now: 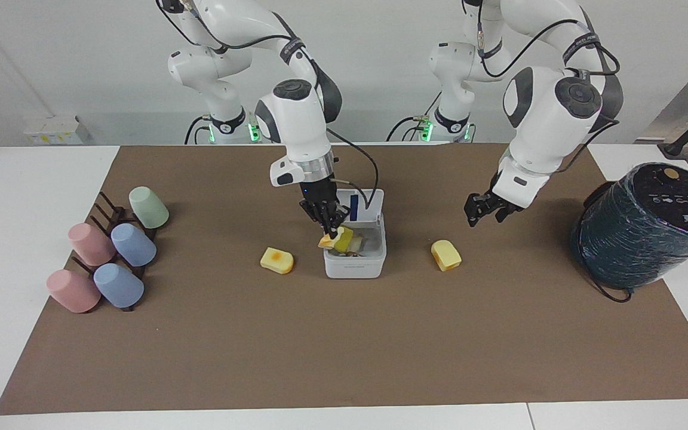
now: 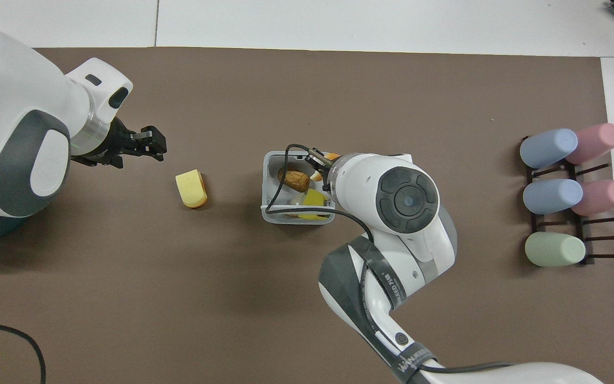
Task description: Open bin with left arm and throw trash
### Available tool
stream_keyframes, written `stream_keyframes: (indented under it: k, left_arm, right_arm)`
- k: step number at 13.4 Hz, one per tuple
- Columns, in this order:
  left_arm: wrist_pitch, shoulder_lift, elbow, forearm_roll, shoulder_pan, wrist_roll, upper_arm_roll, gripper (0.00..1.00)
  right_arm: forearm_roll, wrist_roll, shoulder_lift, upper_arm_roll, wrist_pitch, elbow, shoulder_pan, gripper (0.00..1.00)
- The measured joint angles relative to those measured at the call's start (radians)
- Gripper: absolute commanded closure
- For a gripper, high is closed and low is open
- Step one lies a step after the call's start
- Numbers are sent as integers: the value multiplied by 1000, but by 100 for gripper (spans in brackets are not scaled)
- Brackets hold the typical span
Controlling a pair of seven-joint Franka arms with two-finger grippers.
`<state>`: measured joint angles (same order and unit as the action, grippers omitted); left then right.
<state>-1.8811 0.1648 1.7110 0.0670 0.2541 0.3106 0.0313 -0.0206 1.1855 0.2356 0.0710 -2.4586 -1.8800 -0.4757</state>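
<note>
Right gripper [image 1: 331, 230]: over the open bin, its fingers clenched on a small pale toasted piece of trash [image 1: 326, 240], which hangs at the bin's rim on the right arm's side.
Left gripper [image 1: 482, 210]: in the air over bare mat toward the left arm's end; its fingers are parted.
Bin [image 1: 355, 266]: small white square box at the middle of the mat, lid [image 1: 363, 200] swung up on the edge nearest the robots, blue strip on the lid's inside; yellow and brown scraps lie inside.
Loose trash: one yellow chunk with an orange spot [image 1: 276, 260] beside the bin toward the right arm's end; another yellow chunk [image 1: 445, 254] beside the bin toward the left arm's end; both lie apart from the bin.
Surface: brown mat [image 1: 344, 346] over most of a white bench [image 1: 15, 197], white strips showing at both ends and along the edge farthest from the robots.
Right arm's end: pastel cups [image 1: 102, 263] on a dark rack.
Left arm's end: dark teal wrapped cylinder [image 1: 642, 230] at the mat's edge.
Room: plain pale wall [image 1: 368, 71] at the robots' backs.
</note>
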Motion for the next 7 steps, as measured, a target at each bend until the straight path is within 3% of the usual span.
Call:
stream_keyframes:
  k: [1, 2, 4, 7]
  left_arm:
    - [-80, -19, 68, -1, 1, 0, -2, 4]
    - [-167, -39, 143, -1, 2, 1, -4, 7]
    - [-325, -73, 283, -1, 4, 14, -11, 11]
    - [-477, -81, 391, -1, 5, 29, -16, 17]
  right_arm:
    - [0, 6, 9, 0, 0, 0, -13, 14]
    - [0, 14, 15, 1, 0, 0, -22, 0]
    - [0, 40, 18, 0, 0, 2, -27, 0]
    - [-1, 44, 18, -4, 0, 19, -21, 0]
